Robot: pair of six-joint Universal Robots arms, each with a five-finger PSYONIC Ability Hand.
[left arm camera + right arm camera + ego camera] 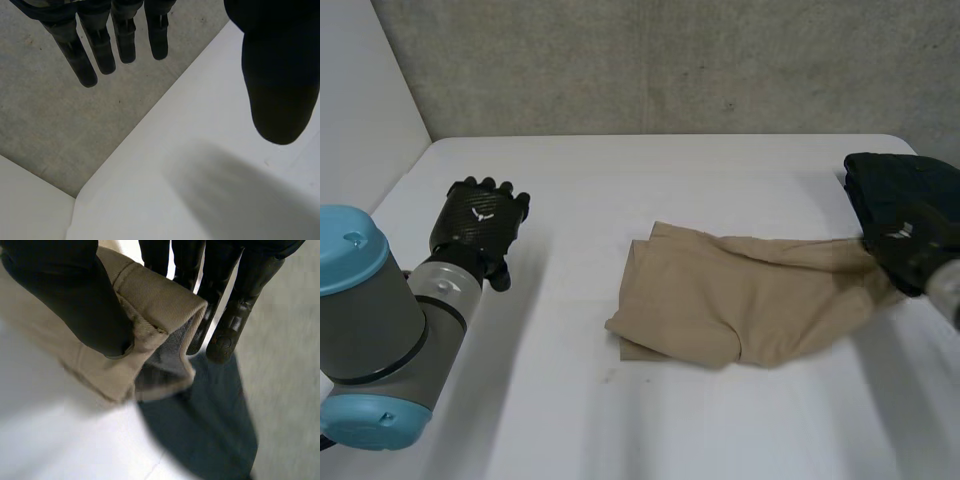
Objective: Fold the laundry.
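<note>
A tan garment (740, 295) lies crumpled in the middle of the white table (620, 180), with one end stretched out to the right. My right hand (910, 245) holds that end at the table's right side. In the right wrist view its thumb (75, 295) presses the tan hem (160, 300) against the fingers (235, 315). My left hand (480, 225) hovers over the table's left side, well apart from the cloth. In the left wrist view its fingers (102, 50) are straight, the thumb (280, 75) stands apart, and nothing is held.
A dark garment (895, 185) lies at the table's right edge just behind my right hand, and shows dark blue under the held hem (210, 425). A grey wall (670, 60) stands behind the table. My left arm (370, 330) comes in at the near left.
</note>
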